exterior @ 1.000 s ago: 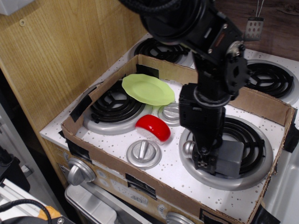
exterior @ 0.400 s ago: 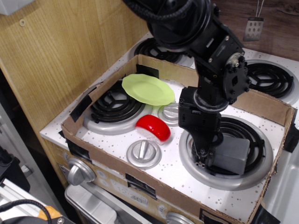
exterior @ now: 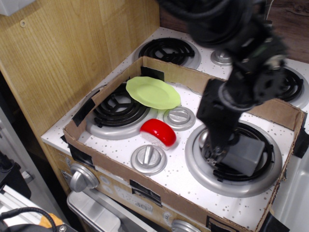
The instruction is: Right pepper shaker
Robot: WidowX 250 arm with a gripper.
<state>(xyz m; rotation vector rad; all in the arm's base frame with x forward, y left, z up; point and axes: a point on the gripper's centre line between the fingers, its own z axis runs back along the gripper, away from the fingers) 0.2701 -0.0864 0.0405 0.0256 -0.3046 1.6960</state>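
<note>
The pepper shaker (exterior: 247, 155) is a matte grey block lying on its side on the front right burner (exterior: 227, 184). A bit of its silver cap (exterior: 203, 139) shows at its left end, mostly hidden behind the arm. My black gripper (exterior: 214, 155) reaches down from above and its fingers close around the shaker's cap end. The grey block is tilted, its far end pointing down and to the right.
A cardboard box wall (exterior: 159, 197) rings the stove top. Inside are a green plate (exterior: 152, 92), a red rounded toy (exterior: 159, 131), two flat silver knobs (exterior: 148, 158) (exterior: 179, 117) and the left burner (exterior: 116, 113). A wooden panel (exterior: 63, 53) stands at the left.
The arm has swung to the right and rotated. The shaker has shifted slightly right and tilted with the gripper, and its cap sits higher than before.
</note>
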